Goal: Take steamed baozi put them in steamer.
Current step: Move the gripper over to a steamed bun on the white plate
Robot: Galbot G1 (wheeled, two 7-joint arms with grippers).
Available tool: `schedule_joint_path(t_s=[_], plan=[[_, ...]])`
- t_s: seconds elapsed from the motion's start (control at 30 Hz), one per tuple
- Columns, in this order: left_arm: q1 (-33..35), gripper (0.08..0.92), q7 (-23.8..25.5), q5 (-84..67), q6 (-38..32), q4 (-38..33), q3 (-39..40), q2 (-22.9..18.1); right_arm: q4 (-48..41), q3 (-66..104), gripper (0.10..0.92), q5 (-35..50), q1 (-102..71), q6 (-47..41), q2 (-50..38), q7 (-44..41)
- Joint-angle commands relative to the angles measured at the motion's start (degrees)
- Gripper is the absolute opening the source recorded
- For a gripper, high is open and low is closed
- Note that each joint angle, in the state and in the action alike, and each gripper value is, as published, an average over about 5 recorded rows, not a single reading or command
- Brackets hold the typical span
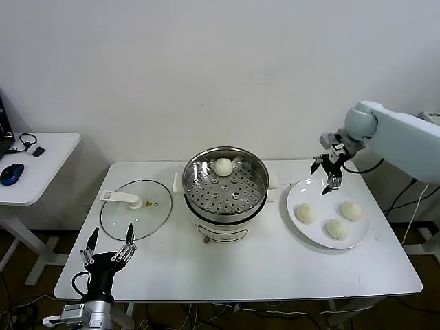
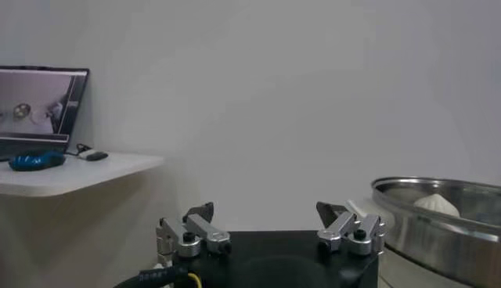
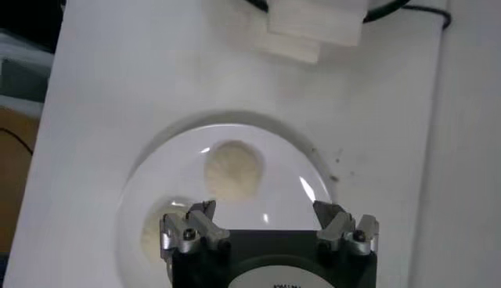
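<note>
Baozi (image 1: 306, 213) on plate (image 1: 297, 192), right gripper (image 1: 328, 176) above — seemingly empty

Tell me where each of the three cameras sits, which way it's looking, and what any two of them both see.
Head: high on the robot, looking down at the table, both arms visible.
Left wrist: low by the table's edge, facing level past the open left gripper toward the wall, the steamer at the right edge.
Right wrist: above the plate, looking down past the open right gripper.
Shared: head and left wrist both show the baozi in the steamer.
</note>
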Motion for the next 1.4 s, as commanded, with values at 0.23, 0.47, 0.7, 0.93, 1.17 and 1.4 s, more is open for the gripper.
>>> schedule_joint_path(t_s=[0.23, 0.47, 0.7, 0.93, 1.17, 1.4], plan=[[0.4, 0.823, -0.1, -0.3, -0.2, 0.5, 0.1, -0.2, -3.3, 4.0, 0.823, -3.0, -9.5, -2.8, 1.3, 0.3], [0.5, 0.823, -0.1, -0.5, -0.3, 1.0, -0.1, -0.1, -8.2, 9.8, 0.823, -8.2, -14.4, 1.6, 4.0, 1.9], [0.7, 0.823, -0.1, -0.6, -0.4, 1.3, -0.2, -0.1, -11.9, 12.2, 0.823, -9.7, -16.1, 3.5, 6.5, 2.8], [0.6, 0.823, -0.1, -0.6, -0.4, 1.4, -0.3, -0.1, -11.9, 12.6, 0.823, -9.9, -16.7, 3.5, 7.5, 3.0], [0.7, 0.823, -0.1, -0.7, -0.4, 1.5, -0.3, 0.0, -12.2, 13.0, 0.823, -10.3, -17.2, 3.5, 8.3, 3.2], [0.7, 0.823, -0.1, -0.7, -0.5, 1.6, -0.2, 0.0, -12.3, 13.3, 0.823, -10.8, -17.6, 3.5, 8.4, 3.0]])
